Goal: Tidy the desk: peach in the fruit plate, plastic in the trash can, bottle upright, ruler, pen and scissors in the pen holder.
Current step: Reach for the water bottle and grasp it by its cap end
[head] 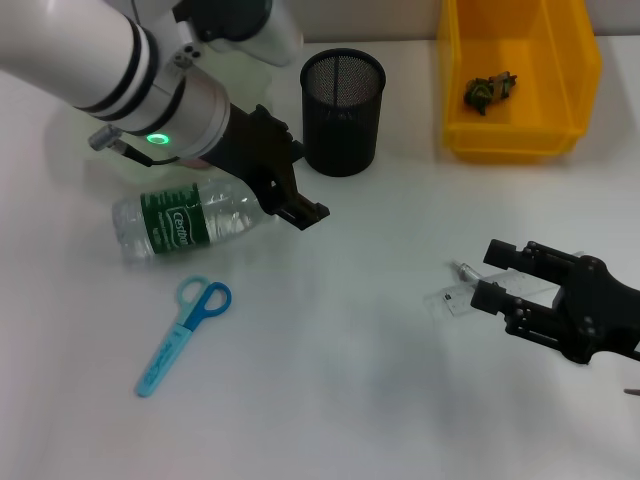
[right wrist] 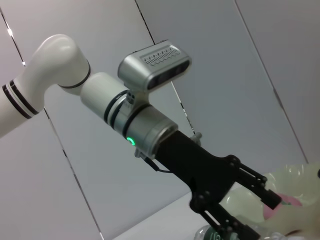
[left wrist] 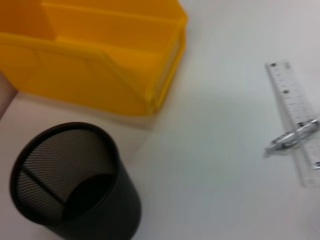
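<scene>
While the bottle lies on its side: the desk is part tidied.
Bottle (head: pixel 185 222): flat on the white table (head: pixel 350 380), clear plastic with a green label, cap end toward the left gripper.
Left gripper (head: pixel 295 200): low over the table, just beside the bottle's cap end and in front of the pen holder; its fingers look spread, gripping nothing.
Right gripper (head: pixel 495 280): near the table's right side, jaws part open above the ruler and pen, not closed on them.
Ruler (left wrist: pixel 295 120): clear, flat on the table, with the silver pen (left wrist: pixel 292 137) lying across it.
Scissors (head: pixel 185 335): blue, flat on the table, in front of the bottle and apart from it.
Pen holder (head: pixel 343 110): black mesh cup, upright, nothing visible inside in the left wrist view.
Trash can (head: pixel 520 120): yellow bin behind the right gripper, holding a dark crumpled piece (head: pixel 488 90).
Peach (right wrist: pixel 282 207): pink, in the pale fruit plate (right wrist: pixel 290 182), seen behind the left gripper in the right wrist view.
</scene>
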Controlling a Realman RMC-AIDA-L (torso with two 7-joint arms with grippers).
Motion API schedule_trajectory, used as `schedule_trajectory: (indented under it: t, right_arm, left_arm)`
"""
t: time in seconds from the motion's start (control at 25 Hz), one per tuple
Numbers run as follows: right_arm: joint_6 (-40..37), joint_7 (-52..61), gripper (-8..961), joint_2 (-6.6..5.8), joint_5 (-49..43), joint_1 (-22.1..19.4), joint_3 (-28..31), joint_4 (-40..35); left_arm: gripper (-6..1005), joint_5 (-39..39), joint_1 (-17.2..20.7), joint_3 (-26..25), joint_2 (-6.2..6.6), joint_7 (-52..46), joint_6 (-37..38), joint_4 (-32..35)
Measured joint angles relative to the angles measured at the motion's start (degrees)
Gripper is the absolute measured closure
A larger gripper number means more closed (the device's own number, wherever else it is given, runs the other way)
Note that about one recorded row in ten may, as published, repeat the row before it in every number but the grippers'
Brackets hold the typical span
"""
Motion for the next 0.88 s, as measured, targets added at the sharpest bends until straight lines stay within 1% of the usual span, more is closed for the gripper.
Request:
schedule_trajectory:
  t: [0.32,0.64,0.88]
  right_arm:
    - [0.0,-0.1,290,0.03,0.0,0.2,0.0,0.6]
    - [0.1,-0.1,291,0.03,0.0,0.4,0.0,0.7]
    - [0.2,-0.2,291,0.09,0.0,0.5,0.0,1.3]
  left_arm:
    - [214,5.9,-0.6,6.2,-0.04,-6.0,-2.7,-0.9]
    - [214,6.0,-1.0,7.0,-0.07,-6.5,-4.7,-2.2]
    - [215,6.2,-2.2,7.4,-0.08,-7.1,-6.7,-5.5]
